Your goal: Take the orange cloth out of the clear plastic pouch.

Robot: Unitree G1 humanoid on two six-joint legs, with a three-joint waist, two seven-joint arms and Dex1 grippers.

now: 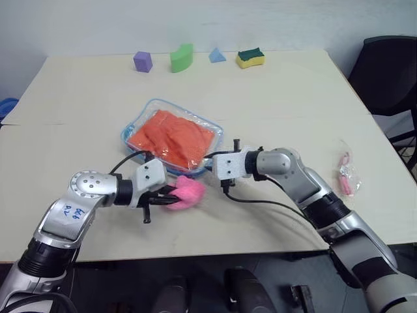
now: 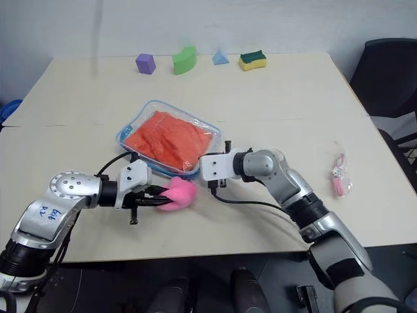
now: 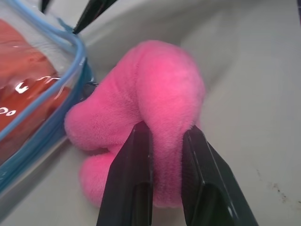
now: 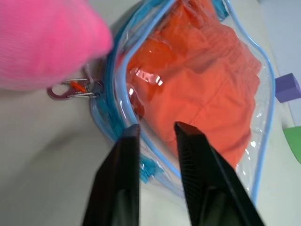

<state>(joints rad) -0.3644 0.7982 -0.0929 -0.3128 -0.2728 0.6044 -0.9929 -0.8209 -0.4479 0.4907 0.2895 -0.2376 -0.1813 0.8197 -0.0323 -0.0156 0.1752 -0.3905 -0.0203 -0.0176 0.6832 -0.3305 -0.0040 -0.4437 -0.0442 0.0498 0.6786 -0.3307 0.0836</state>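
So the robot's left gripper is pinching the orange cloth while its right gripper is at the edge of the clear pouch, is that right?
Not quite. The left gripper is pinching the pink fluffy ball, as the left wrist view shows. The orange cloth lies inside the clear pouch. The right gripper is at the pouch's edge, as you said.

Pink ball [image 1: 187,192] blocks pouch [image 1: 171,135] near edge

Left claw [image 3: 167,141] pinching pink fluffy ball [image 3: 155,94], clear plastic pouch [image 3: 44,101] beside
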